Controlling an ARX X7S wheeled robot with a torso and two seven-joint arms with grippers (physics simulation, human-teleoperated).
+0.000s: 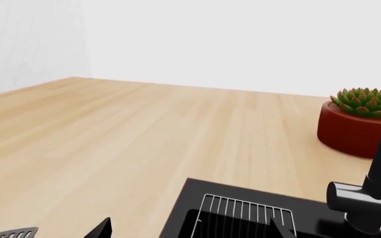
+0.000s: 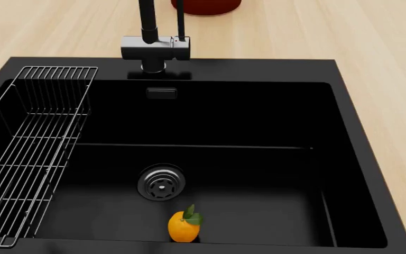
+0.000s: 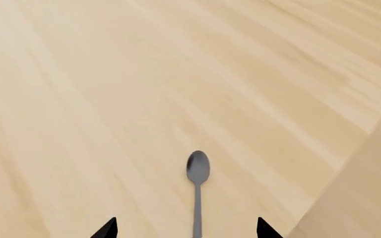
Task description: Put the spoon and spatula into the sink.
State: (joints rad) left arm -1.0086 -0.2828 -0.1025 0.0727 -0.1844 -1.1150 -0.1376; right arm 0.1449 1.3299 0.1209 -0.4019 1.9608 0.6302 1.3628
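In the right wrist view the small grey spoon [image 3: 197, 188] lies flat on the wooden counter. My right gripper [image 3: 185, 229] is open above it, with the spoon's handle running between the two black fingertips [image 3: 108, 229] and touching neither. The left wrist view shows only the slotted silver head of the spatula [image 1: 13, 232] on the counter, beside my open left gripper [image 1: 190, 229], which holds nothing. That gripper hovers at the corner of the black sink [image 1: 197, 193]. From the head view the sink [image 2: 372, 106] fills the frame, and only a dark part of my left gripper shows there, at the left edge.
A wire rack [image 2: 34, 143] hangs along the basin's left side. An orange fruit [image 2: 183, 226] lies near the round drain [image 2: 161, 183]. The black faucet [image 2: 154, 47] stands at the back rim, with a red pot holding a succulent [image 1: 357, 121] behind it.
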